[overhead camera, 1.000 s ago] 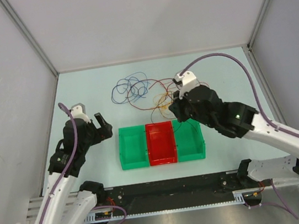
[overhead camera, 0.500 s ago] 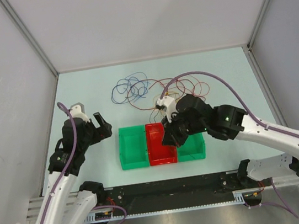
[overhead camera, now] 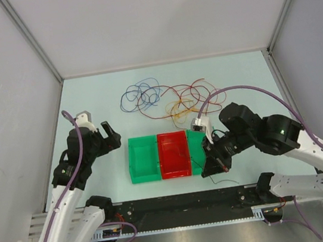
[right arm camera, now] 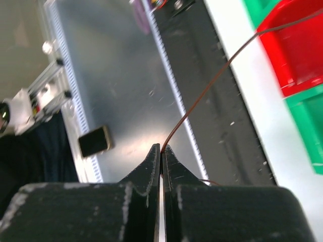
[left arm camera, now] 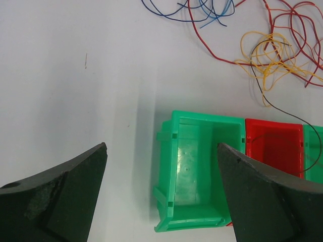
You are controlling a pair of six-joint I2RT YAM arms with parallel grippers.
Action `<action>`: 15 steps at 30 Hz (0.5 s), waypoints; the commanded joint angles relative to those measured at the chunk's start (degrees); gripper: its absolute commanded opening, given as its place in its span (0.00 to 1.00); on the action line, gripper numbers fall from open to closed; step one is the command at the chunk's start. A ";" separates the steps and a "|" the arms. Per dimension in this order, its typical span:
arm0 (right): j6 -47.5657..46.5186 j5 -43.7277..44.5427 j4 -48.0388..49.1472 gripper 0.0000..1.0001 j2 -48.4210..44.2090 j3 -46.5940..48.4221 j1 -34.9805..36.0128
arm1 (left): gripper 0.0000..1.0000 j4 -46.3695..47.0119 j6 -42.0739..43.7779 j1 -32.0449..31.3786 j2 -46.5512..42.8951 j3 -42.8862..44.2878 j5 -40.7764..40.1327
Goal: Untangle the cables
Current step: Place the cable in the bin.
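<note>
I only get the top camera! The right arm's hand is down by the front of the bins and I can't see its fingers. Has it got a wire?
Observer: Yes. The right wrist camera shows the right gripper shut on a thin dark cable, pinched right at its tips.
Operator: Where does that wire go?
Observer: From the tips it rises and crosses over the edge of the red bin.
Operator: And the other hand, is it holding anything?
Observer: No. In the left wrist camera the left gripper is wide open with nothing in it, and you look between its fingers down onto a green bin.
</note>
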 commanded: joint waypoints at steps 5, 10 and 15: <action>0.96 -2.58 -2.37 0.00 -0.34 -0.99 0.93 | 0.95 1.46 0.52 0.46 -1.03 1.10 1.02; 3.94 9.19 5.45 0.00 3.79 -2.22 -0.03 | 0.95 1.54 0.52 0.46 -1.21 1.10 1.28; 5.35 12.26 17.39 0.00 10.72 -2.75 -1.27 | 0.95 1.55 0.60 0.37 -1.30 1.01 1.45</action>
